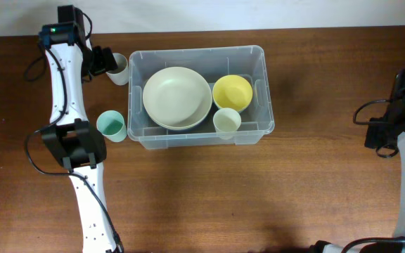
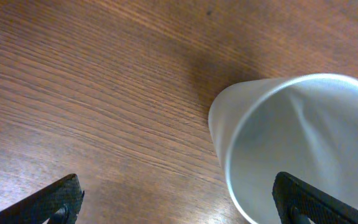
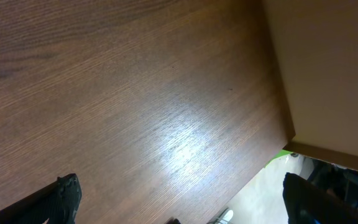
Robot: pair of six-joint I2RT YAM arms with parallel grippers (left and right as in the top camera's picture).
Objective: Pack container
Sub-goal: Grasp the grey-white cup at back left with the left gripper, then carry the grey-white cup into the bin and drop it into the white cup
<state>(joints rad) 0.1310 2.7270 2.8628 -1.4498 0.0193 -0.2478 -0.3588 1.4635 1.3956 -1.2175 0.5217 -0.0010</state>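
Note:
The clear plastic container (image 1: 262, 91) stands at the table's middle back. In it are a large cream bowl (image 1: 177, 97), a yellow bowl (image 1: 232, 92) and a pale cup (image 1: 226, 121). My left gripper (image 1: 106, 61) is open at the back left, next to a white cup (image 1: 119, 68). In the left wrist view one finger is over the cup's mouth (image 2: 303, 143) and the other is out over bare wood, gripper (image 2: 179, 202). My right gripper (image 1: 385, 133) is open and empty at the far right, over bare table, gripper (image 3: 179, 199).
A mint green cup (image 1: 110, 126) stands on the table left of the container, close to my left arm's elbow (image 1: 74, 144). The table's right edge (image 3: 277, 106) runs just beyond my right gripper.

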